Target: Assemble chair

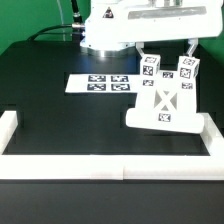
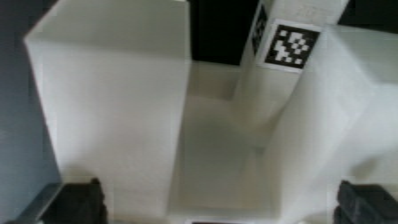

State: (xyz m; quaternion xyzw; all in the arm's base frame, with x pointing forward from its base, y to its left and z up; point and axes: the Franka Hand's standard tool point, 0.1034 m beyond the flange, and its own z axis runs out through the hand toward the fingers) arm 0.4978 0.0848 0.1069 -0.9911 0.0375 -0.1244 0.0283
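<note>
1. Exterior view
   - While hovering over the chair [image 1: 165,100], shows the gripper [image 1: 167,50] with jaws wide apart and clamped on nothing.
   - Places the chair at the exterior view's right, on the black table [image 1: 60,120], tucked near the corner of the white border rails [image 1: 110,160] and right beside the marker board [image 1: 100,83].
   - Risk, as a judgement: could land a fingertip on top of a tagged upright [image 1: 150,70] if lowered off-centre, tipping the half-built piece or shoving it along the rail.
   - Could also catch only one upright on closing, twisting a joint that may not be fully seated.
   - Orientation: stands roughly upright, long axis running from table toward the gripper, leaning slightly. Turns the cut-out plate [image 1: 163,108] toward this camera and points both tagged uprights up.

2. Wrist view
   - Looks straight down along the white parts. Shows dark fingertips [image 2: 80,200] at opposite edges of the picture, wide apart, with white plastic between them but no contact to be made out.
   - Shows one tag [image 2: 290,45] on an upright's face and a deep channel beside it.
   - Risk: leaves little margin at either side, so a slight yaw error could scrape a wall and wedge the part.
   - Long axis here runs away from the camera, down toward the table.
</note>
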